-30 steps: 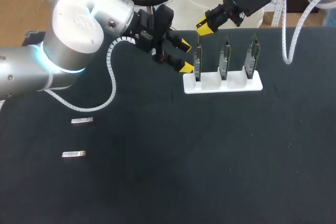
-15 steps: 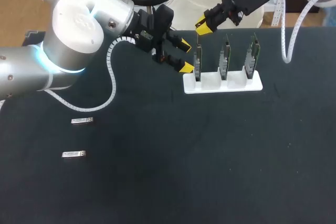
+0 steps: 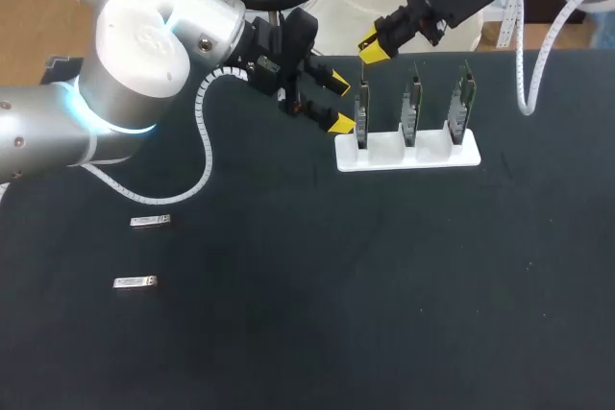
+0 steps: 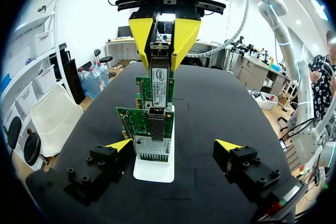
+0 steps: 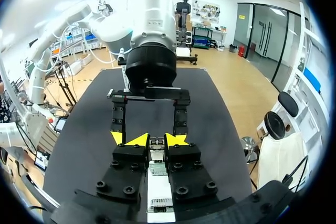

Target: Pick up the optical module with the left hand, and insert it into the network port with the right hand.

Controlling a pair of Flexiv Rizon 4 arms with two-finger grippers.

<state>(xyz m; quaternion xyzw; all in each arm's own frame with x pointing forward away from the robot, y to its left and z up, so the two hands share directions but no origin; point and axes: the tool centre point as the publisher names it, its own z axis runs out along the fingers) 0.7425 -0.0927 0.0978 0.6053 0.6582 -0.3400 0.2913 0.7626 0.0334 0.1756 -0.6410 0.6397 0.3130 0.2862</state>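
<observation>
White-labelled optical module (image 4: 159, 85) in right end effector (image 4: 163, 65)

Optical module (image 4: 161, 85) label: print too small.

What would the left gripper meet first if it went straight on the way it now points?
The left gripper would probably meet the nearest green network card in the white holder, straight ahead between its open jaws; depth is unclear.
</observation>
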